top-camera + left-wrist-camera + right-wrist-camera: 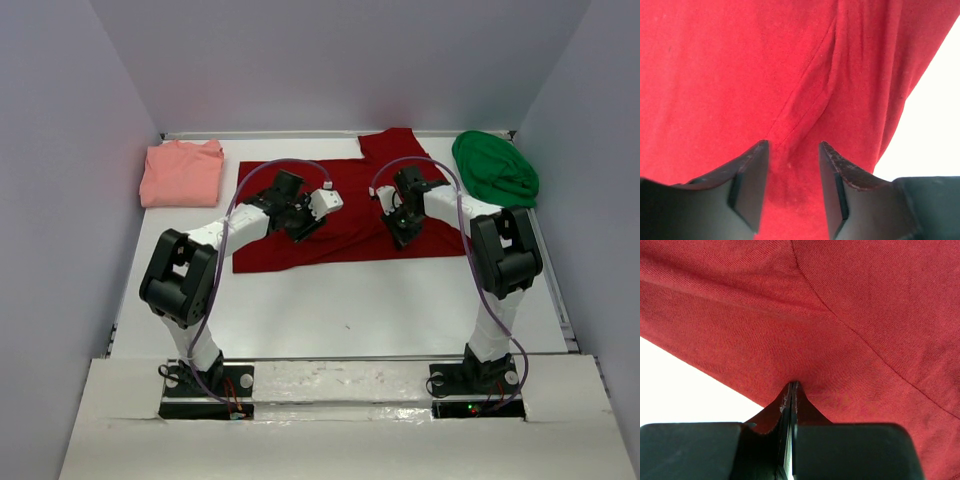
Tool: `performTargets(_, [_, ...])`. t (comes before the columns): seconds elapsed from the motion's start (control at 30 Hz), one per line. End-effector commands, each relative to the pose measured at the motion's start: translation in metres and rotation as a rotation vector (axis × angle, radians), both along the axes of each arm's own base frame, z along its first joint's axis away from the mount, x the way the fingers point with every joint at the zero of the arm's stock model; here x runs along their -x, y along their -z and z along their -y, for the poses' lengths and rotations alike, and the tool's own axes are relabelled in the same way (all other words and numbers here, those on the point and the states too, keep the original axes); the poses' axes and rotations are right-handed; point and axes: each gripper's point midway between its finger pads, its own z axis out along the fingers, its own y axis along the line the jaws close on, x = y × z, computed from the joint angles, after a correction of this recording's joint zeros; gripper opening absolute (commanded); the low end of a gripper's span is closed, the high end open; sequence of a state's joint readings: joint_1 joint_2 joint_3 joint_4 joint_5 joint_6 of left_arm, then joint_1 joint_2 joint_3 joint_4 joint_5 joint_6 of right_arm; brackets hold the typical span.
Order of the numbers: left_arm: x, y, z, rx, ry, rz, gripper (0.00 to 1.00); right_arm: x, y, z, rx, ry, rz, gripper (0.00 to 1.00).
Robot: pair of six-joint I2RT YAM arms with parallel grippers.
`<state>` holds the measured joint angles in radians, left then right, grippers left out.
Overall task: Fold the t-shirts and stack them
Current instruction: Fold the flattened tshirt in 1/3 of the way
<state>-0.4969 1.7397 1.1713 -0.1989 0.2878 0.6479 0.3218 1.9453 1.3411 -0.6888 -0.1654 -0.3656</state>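
Note:
The dark red t-shirt [345, 235] lies spread flat across the middle of the table, one sleeve reaching toward the back. My left gripper [300, 222] hovers low over its left half; in the left wrist view the gripper [794, 147] is open, with red cloth [740, 75] and a seam lying flat between its fingers. My right gripper [400, 232] is over the shirt's right half. Seen from its wrist, this gripper [794, 384] is shut, tips against the red cloth [850, 315], and no cloth shows between them. The salmon-pink t-shirt [182, 173] lies folded at back left. The green t-shirt [495, 168] is bunched at back right.
Grey walls close in the white table [360, 300] on the left, back and right. Bare table surface runs between the red shirt's front hem and the arm bases. A strip of white table [685, 380] shows beside the cloth in the right wrist view.

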Motion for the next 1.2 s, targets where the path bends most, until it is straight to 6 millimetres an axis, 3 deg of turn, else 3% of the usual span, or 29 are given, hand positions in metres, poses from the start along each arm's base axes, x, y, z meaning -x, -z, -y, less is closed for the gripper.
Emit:
performTargets(0.0, [-0.001,0.0,0.004,-0.006,0.033,0.03,0.56,0.007,0.041,0.01,0.047,0.015,-0.062,0.0])
performTargets(0.13, [-0.003,0.007,0.007,-0.027,0.045,0.042,0.6,0.006,0.041,0.01,0.047,0.016,-0.062,0.0])
performTargets(0.3, [-0.008,0.013,0.012,-0.037,0.055,0.05,0.6,0.007,0.042,0.01,0.047,0.015,-0.067,0.0])
performTargets(0.63, [0.004,0.022,0.033,-0.028,0.121,0.009,0.6,0.006,0.042,0.011,0.052,0.013,-0.065,0.0])
performTargets(0.9, [-0.003,0.029,0.039,-0.056,0.121,0.029,0.6,0.006,0.041,0.015,0.053,0.023,-0.065,0.0])
performTargets(1.17, [-0.007,0.03,0.046,-0.092,0.129,0.075,0.53,0.006,0.042,0.014,0.051,0.022,-0.069,0.0])
